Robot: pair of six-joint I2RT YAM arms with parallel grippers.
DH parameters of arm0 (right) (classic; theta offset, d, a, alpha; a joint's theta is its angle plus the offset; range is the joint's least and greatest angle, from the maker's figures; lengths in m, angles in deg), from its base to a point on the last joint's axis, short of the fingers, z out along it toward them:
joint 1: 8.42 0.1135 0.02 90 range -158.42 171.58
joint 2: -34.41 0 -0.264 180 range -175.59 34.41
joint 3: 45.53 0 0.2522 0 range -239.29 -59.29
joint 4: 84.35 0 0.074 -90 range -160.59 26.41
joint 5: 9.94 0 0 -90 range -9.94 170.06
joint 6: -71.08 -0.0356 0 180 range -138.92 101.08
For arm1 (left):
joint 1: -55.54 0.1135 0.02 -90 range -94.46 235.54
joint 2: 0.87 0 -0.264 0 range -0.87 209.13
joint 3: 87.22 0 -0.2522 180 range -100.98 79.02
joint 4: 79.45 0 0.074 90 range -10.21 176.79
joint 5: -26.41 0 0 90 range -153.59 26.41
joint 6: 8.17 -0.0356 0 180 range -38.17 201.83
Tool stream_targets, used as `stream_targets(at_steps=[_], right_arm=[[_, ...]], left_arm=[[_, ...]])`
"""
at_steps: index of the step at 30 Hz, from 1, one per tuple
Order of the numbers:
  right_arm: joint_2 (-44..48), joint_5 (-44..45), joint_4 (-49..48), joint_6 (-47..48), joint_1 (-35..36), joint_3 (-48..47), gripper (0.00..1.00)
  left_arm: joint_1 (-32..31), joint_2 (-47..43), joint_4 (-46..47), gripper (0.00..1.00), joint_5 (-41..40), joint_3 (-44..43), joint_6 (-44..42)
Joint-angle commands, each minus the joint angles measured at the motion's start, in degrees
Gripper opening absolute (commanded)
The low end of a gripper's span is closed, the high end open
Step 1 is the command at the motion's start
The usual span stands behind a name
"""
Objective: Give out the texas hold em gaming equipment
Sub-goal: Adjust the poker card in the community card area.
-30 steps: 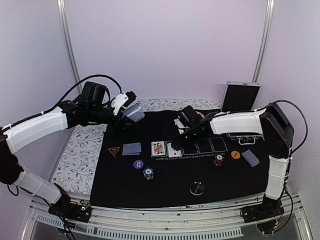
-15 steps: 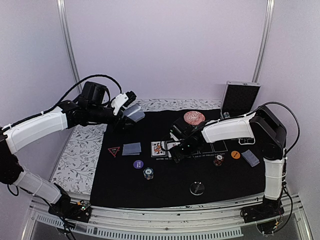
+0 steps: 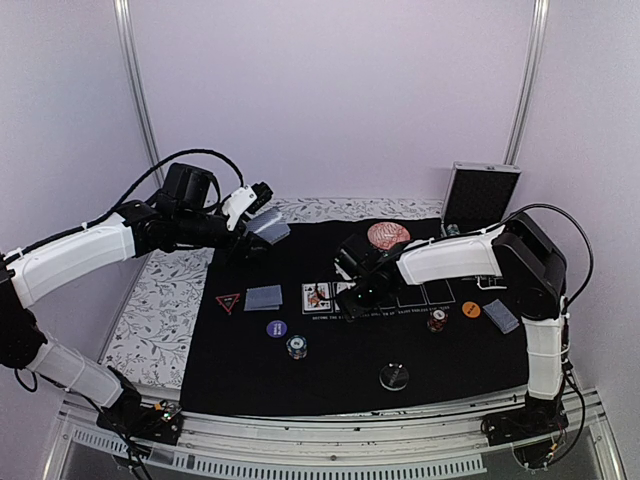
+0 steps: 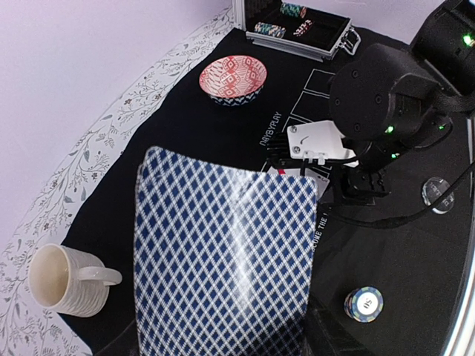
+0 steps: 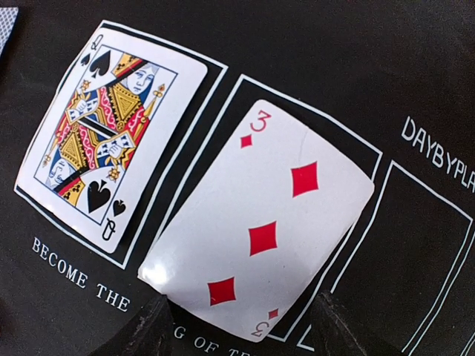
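Left gripper (image 3: 260, 222) was clamped wide across the deck (image 4: 223, 252), backs up and raised over the far-left of the mat (image 3: 330, 400). I read that as parking the stock clear of the layout while the other arm deals.

Right gripper (image 5: 241, 334) was low over the board row. Its fingers (image 5: 145, 330) were spread wide on either side of the near edge of the 3 of diamonds (image 5: 260, 230) and weren't pinching it. The 3 lay flat and face up in the second box, a bit skewed across the outline. The queen (image 5: 107, 133) sat squarely in the first box just beside it, and the other boxes looked empty.

Two face-down hands were out, left (image 3: 264, 297) and right (image 3: 501, 315), each with chips nearby (image 3: 296, 346) (image 3: 437, 321). The triangle (image 3: 228, 302) and purple disc (image 3: 277, 327) were by the left hand, the orange disc (image 3: 471, 309) by the right, and the clear disc (image 3: 394, 377) sat near front.

My guess at the step: board dealing, second card of the row.
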Motion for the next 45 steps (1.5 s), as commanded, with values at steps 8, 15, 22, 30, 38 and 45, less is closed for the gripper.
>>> stream_targets(at_steps=[8,15,22,30,38,45], right_arm=[[11.96,-16.87,-6.52,14.36,-4.69,8.27,0.71],[10.09,-12.38,-8.23,4.25,-9.95,6.8,0.54],[6.11,-3.97,-3.73,0.41,-11.6,4.5,0.35],[0.09,-4.89,-3.01,0.64,-11.54,0.66,0.3],[-2.72,-7.44,-3.43,0.33,-11.34,-1.41,0.29],[-4.3,-8.46,-3.29,0.56,-10.54,-3.28,0.3]], left_arm=[[0.81,-1.42,0.51,0.52,0.68,-1.36,0.18],[0.8,-1.04,0.47,0.52,0.24,-1.27,0.07],[0.8,-1.16,0.56,0.53,0.1,-1.19,0.03],[0.82,-1.01,0.57,0.53,0.03,-1.1,-0.09],[0.82,-0.94,0.53,0.53,-0.04,-1.11,-0.17],[0.8,-1.01,0.45,0.53,-0.06,-1.1,-0.07]])
